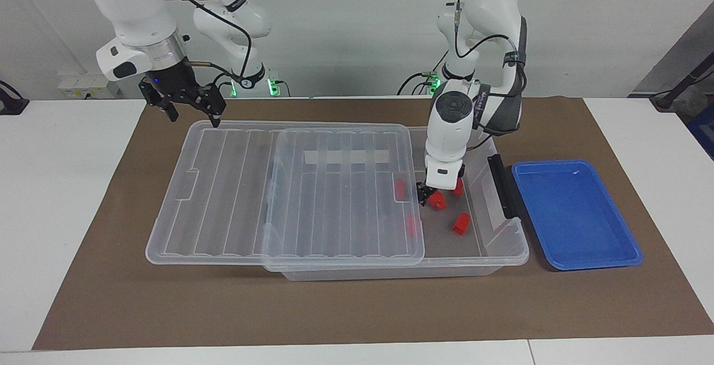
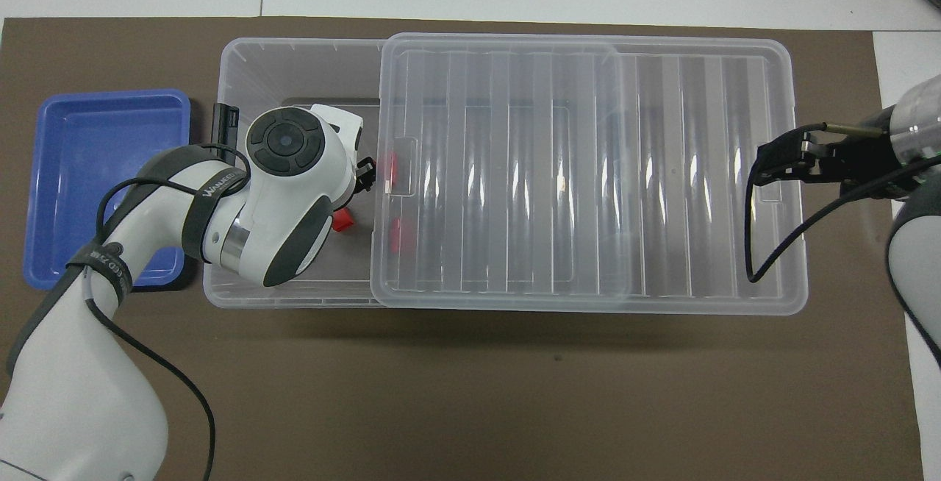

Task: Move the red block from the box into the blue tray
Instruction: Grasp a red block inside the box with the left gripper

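The clear box [image 1: 390, 270] lies on the mat, its ribbed lid [image 1: 279, 192] slid toward the right arm's end, so the end beside the blue tray [image 1: 574, 214] is uncovered. My left gripper [image 1: 432, 197] is down inside that uncovered end, right at a red block [image 1: 438, 202]. Two more red blocks [image 1: 461, 223] [image 1: 458, 187] lie loose beside it. Two others [image 1: 400, 188] [image 1: 411, 224] show through the lid. The blue tray holds nothing. My right gripper [image 1: 193, 116] is open, over the lid's edge at the right arm's end. In the overhead view the left hand [image 2: 294, 172] covers its gripper.
A brown mat [image 1: 357, 309] covers the table under everything. The box's dark grey latch [image 1: 503, 186] stands between the uncovered end and the tray. The lid [image 2: 588, 172] overhangs the box [image 2: 294, 69] toward the right arm's end. The tray [image 2: 88, 157] sits at the left arm's end.
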Robot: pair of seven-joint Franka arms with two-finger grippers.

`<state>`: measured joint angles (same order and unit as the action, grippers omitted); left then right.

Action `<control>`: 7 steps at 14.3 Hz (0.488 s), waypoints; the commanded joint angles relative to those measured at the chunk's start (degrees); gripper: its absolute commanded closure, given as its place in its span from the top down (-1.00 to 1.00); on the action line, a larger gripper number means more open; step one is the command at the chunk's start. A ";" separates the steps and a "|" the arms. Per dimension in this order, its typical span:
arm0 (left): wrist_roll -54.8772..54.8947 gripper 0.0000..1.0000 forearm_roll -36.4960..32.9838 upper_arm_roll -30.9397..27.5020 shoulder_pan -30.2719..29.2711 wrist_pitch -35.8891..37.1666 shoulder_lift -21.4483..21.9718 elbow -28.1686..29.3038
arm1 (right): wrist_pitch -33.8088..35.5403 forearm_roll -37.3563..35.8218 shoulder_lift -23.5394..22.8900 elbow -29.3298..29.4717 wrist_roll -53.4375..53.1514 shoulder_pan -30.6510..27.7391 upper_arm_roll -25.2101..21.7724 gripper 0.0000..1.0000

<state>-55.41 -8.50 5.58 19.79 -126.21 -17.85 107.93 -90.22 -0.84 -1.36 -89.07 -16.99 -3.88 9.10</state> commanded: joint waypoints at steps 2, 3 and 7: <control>2.15 1.00 0.33 -0.48 -0.54 -8.43 4.31 10.02 | -0.22 -3.28 0.74 -1.54 -1.11 1.07 1.01 1.00; 2.06 1.00 0.33 -0.48 -0.45 -8.00 4.32 10.02 | -0.13 -3.20 1.00 -1.81 -1.20 1.07 1.01 1.00; 4.95 0.98 0.33 -0.48 -1.15 -8.44 4.76 11.34 | 0.04 -3.20 1.09 -1.90 -1.03 1.07 1.18 1.00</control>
<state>-52.87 -8.50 5.05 19.65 -133.07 -15.35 116.48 -90.21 -3.34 -1.35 -89.68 -17.02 -2.10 9.29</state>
